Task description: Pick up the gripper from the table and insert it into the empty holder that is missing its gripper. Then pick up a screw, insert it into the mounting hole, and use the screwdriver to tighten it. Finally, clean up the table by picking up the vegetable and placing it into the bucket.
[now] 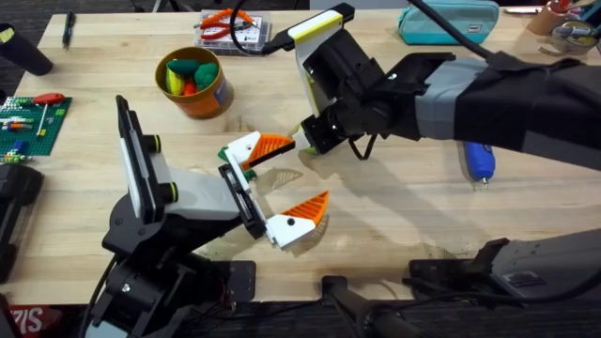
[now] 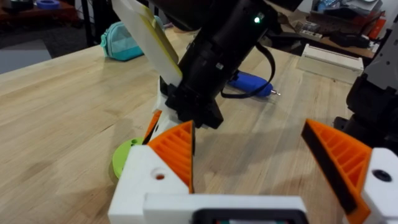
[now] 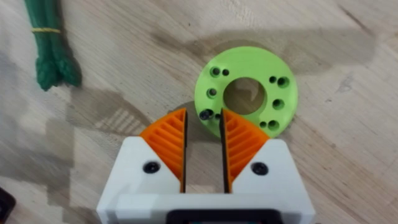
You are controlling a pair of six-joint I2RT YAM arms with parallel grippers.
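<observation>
Right gripper (image 3: pixel 203 144), fingers narrowly parted and gripping nothing, hangs right over the green disc (image 3: pixel 246 93) on the table (image 1: pixel 394 216); its wrist view reveals green vegetable (image 3: pixel 50 46) nearby. Left gripper (image 1: pixel 286 183) gapes beside the disc. Beyond, orange bucket (image 1: pixel 192 84) holds vegetables

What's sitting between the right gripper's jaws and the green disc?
Nothing. In the right wrist view the right gripper hangs at the rim of the green disc, bare wood between the jaws.

Left gripper (image 2: pixel 267 162), orange-padded fingers (image 2: pixel 177 152) spread wide, faces the right arm (image 2: pixel 217 56) descending over a green disc (image 2: pixel 122 157) on the bench (image 2: pixel 62 112).
</observation>
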